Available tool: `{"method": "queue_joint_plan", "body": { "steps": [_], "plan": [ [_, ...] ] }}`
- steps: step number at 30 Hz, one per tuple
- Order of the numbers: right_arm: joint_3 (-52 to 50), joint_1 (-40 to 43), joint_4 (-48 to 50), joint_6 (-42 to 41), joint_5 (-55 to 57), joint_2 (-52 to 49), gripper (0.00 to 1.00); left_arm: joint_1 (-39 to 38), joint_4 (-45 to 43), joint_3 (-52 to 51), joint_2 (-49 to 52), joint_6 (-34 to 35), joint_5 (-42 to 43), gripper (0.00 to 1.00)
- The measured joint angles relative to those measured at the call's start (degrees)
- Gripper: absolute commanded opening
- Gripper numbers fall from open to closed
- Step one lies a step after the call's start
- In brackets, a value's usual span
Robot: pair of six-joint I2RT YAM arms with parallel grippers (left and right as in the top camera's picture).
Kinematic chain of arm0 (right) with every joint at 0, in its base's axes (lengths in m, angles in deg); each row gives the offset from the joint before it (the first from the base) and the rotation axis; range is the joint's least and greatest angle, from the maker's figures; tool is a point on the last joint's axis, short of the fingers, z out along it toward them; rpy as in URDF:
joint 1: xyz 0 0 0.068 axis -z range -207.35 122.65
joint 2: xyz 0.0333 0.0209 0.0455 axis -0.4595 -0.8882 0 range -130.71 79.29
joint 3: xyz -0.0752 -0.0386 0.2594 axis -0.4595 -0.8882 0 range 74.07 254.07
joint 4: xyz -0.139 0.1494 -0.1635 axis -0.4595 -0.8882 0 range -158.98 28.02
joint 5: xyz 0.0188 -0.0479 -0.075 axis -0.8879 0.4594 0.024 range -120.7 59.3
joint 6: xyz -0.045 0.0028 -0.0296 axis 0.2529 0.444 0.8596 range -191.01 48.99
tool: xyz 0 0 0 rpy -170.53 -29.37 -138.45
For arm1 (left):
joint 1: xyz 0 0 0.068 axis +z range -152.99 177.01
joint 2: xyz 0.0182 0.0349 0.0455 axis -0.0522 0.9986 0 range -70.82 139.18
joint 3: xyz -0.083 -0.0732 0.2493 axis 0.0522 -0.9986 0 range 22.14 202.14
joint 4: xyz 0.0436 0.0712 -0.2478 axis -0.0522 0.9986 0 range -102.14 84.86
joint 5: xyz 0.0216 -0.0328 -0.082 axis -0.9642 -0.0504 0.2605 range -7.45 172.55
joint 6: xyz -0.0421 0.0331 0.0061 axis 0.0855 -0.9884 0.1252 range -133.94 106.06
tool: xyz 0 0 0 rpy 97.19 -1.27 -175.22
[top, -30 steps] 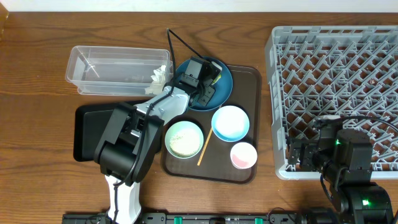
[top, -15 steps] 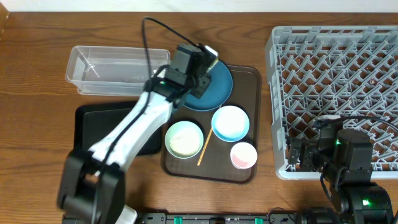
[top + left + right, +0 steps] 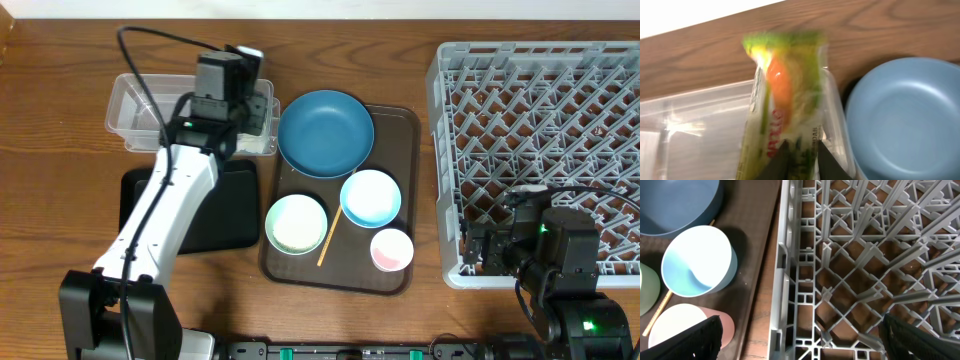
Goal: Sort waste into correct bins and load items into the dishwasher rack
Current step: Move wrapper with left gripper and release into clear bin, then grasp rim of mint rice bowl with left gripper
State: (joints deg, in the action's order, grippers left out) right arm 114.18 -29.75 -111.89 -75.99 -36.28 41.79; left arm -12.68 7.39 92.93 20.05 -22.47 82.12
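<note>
1. Hanging over the right end of the clear tub [image 3: 150,105], near the worktop's far edge, the left pincer [image 3: 804,157] has the yellow-orange snack wrapper [image 3: 785,95] between narrowly parted fingers; whether it grips, I cannot tell
2. Black tray [image 3: 140,210] lies just nearer than the tub
3. Brown tray [image 3: 400,130], mid-worktop, carries the dark blue dish [image 3: 325,132], mint bowl [image 3: 296,223], chopstick [image 3: 332,238], light blue bowl [image 3: 371,197] and pinkish cup [image 3: 391,249]
4. Right pincer [image 3: 805,330] gapes wide, holding nothing, over the near-left corner of the grey rack [image 3: 540,110] by the right edge
</note>
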Motion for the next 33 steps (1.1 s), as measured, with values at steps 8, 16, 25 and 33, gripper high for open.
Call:
{"method": "queue_joint_plan", "body": {
  "steps": [8,16,25,33],
  "plan": [
    [0.0,0.0,0.0,0.0,0.0,0.0,0.99,1.8,0.4,0.0,0.0,1.8,0.2,0.34],
    [0.0,0.0,0.0,0.0,0.0,0.0,0.99,0.5,15.2,0.0,-0.7,7.9,7.1,0.71],
    [0.1,0.0,0.0,0.0,0.0,0.0,0.99,-7.9,31.6,0.0,-7.1,17.6,9.6,0.75],
    [0.1,0.0,0.0,0.0,0.0,0.0,0.99,-17.1,34.0,-1.9,-6.9,24.5,10.0,0.7]
  ]
}}
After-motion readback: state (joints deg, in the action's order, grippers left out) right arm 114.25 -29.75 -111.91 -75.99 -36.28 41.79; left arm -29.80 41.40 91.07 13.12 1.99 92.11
